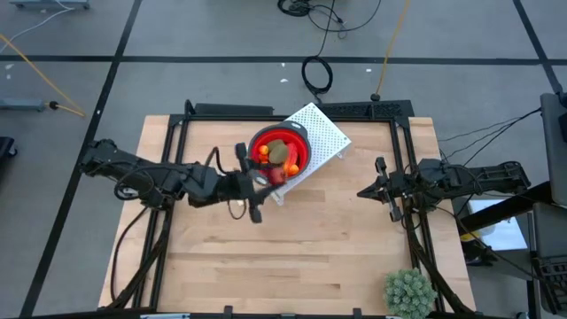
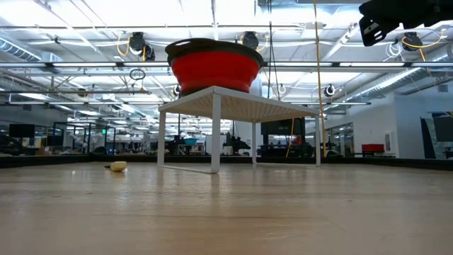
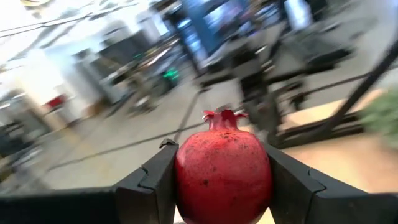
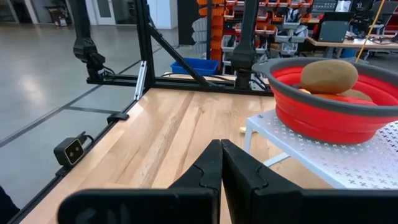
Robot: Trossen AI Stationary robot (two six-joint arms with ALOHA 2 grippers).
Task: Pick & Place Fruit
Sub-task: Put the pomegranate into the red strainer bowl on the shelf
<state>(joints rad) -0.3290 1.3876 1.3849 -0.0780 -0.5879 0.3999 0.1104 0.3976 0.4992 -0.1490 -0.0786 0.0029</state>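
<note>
Holding a red pomegranate (image 3: 222,171) in my left claw (image 1: 257,182) beside the red bowl (image 1: 299,158), already several fruits full, I rest my shut right claw (image 1: 365,191) over the desk (image 1: 301,248).

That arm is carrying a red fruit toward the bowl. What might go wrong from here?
1. The left gripper pinches the round pomegranate only at its sides; it might slip out.
2. The red bowl already holds several fruits, so the pomegranate may roll off the pile.
3. The bowl sits on a raised white perforated stand, near its edge; a nudge from the arm could shift or tip it.
The right gripper, jaws shut, waits well clear.
</note>
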